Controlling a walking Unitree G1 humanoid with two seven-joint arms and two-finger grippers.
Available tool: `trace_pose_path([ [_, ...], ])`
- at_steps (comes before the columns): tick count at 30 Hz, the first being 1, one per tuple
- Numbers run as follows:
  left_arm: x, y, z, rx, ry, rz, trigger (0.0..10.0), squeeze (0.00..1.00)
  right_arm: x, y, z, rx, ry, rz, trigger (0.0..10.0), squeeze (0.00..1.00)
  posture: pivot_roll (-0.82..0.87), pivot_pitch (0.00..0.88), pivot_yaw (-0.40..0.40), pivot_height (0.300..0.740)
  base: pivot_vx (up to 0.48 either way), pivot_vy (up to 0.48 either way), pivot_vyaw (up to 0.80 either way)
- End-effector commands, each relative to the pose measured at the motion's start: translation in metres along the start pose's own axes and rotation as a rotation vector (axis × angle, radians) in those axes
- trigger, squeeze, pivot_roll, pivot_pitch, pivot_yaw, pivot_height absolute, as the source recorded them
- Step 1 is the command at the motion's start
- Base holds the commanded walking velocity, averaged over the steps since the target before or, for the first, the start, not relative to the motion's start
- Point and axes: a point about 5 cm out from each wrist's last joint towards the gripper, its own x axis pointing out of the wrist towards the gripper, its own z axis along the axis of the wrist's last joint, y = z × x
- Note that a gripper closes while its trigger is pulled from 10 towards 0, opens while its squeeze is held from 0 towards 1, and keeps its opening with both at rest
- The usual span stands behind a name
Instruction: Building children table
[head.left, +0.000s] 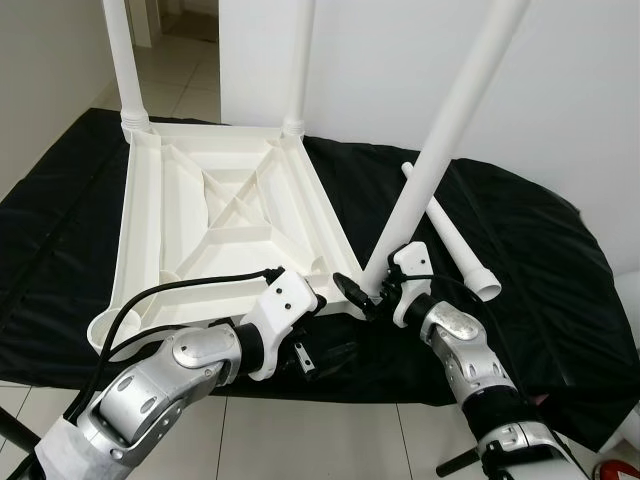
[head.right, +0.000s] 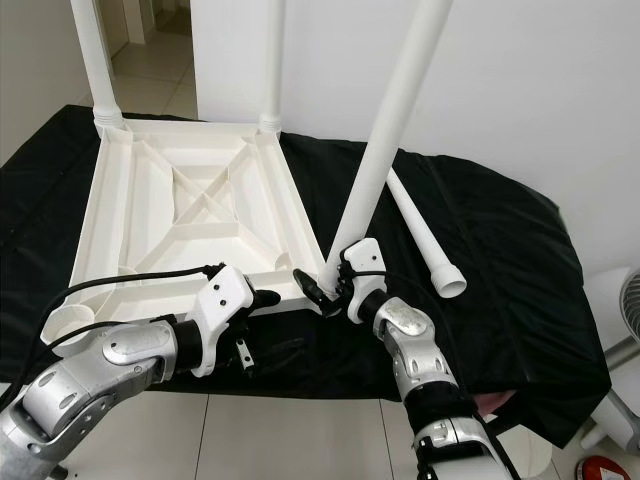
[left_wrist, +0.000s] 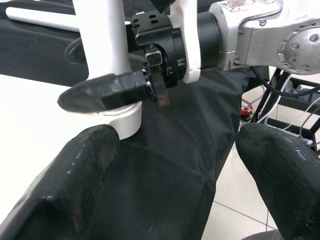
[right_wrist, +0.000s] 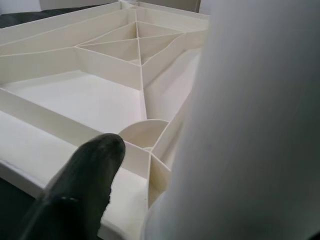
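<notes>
A white plastic table top (head.left: 130, 240) lies upside down on a black cloth. Two white legs (head.left: 125, 60) (head.left: 298, 60) stand in its far corners. My right gripper (head.left: 375, 292) is open around a third leg (head.left: 450, 120); this leg leans to the right with its lower end at the near right corner socket. In the right wrist view the leg (right_wrist: 250, 125) fills one side beside one black finger (right_wrist: 85, 185). A fourth leg (head.left: 455, 240) lies loose on the cloth. My left gripper (left_wrist: 177, 150) is open, low before the table's front edge, near that same corner.
The black cloth (head.left: 520, 230) covers a low platform whose front edge is just before me, with tiled floor (head.left: 330, 430) below. An open round socket (head.right: 65, 322) shows at the near left corner. A white wall stands behind, and a fan (head.right: 625, 300) stands at the right.
</notes>
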Motion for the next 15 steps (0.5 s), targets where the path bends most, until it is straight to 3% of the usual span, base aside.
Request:
trace_pose_path([
  [1, 0.002, -0.007, 0.001, 0.006, 0.003, -0.142, 10.0, 0.00, -0.001, 0.000, -0.009, 0.012, 0.046, 0.020, 1.8, 0.00, 0.03, 0.000, -0.127, 0.740, 0.000, 0.000, 0.00],
  [2, 0.002, -0.007, 0.001, 0.006, 0.003, -0.142, 10.0, 0.00, -0.001, 0.000, -0.009, 0.012, 0.046, 0.020, 1.8, 0.00, 0.03, 0.000, -0.127, 0.740, 0.000, 0.000, 0.00],
  [3, 0.002, -0.007, 0.001, 0.006, 0.003, -0.142, 10.0, 0.00, -0.001, 0.000, -0.011, 0.019, 0.054, 0.023, 0.1, 0.00, 0.03, 0.000, -0.127, 0.740, 0.000, 0.000, 0.00],
  [15, 0.001, -0.008, 0.001, 0.002, 0.007, -0.139, 10.0, 0.00, -0.003, 0.003, -0.024, 0.133, 0.054, 0.040, 0.0, 0.00, 0.04, 0.000, -0.130, 0.740, 0.000, 0.000, 0.00],
])
